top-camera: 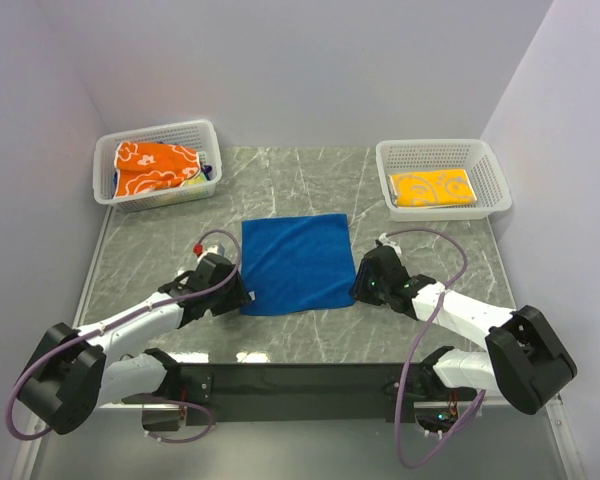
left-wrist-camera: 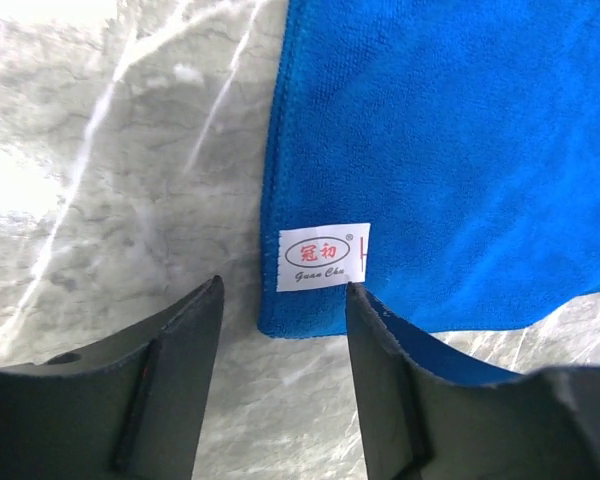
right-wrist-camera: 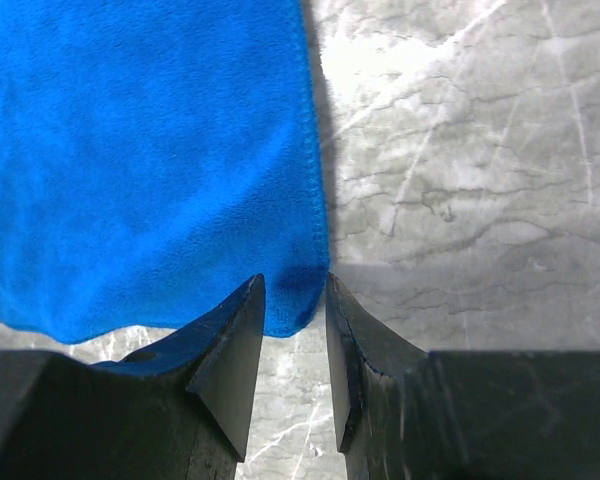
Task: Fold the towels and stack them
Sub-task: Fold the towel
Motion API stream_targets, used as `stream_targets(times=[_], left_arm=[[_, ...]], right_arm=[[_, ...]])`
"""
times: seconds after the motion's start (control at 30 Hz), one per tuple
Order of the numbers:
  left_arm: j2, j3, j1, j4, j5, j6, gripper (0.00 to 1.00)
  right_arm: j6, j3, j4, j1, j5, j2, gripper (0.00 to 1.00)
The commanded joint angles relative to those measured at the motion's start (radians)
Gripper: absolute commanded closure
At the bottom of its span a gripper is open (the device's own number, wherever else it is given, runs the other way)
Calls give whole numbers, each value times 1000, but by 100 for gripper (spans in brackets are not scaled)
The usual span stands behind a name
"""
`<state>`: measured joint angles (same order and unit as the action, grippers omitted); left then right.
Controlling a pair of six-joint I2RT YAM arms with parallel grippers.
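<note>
At table centre, the blue towel is lying flat. Your left gripper is hovering spread over its 7 o'clock corner, while your right gripper is straddling the 5 o'clock corner, narrowly parted; whether it is pinching, you cannot tell.
</note>
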<state>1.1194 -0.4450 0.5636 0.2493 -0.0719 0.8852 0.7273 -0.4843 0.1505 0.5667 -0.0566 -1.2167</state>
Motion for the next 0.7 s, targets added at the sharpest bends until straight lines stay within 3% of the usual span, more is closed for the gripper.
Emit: stream_targets(times=[0.0, 0.67], left_arm=[[13, 6, 21, -15, -14, 31, 43], [34, -44, 82, 81, -32, 47, 55]], right_arm=[[21, 10, 1, -7, -34, 26, 62], [27, 33, -42, -7, 3, 5, 63]])
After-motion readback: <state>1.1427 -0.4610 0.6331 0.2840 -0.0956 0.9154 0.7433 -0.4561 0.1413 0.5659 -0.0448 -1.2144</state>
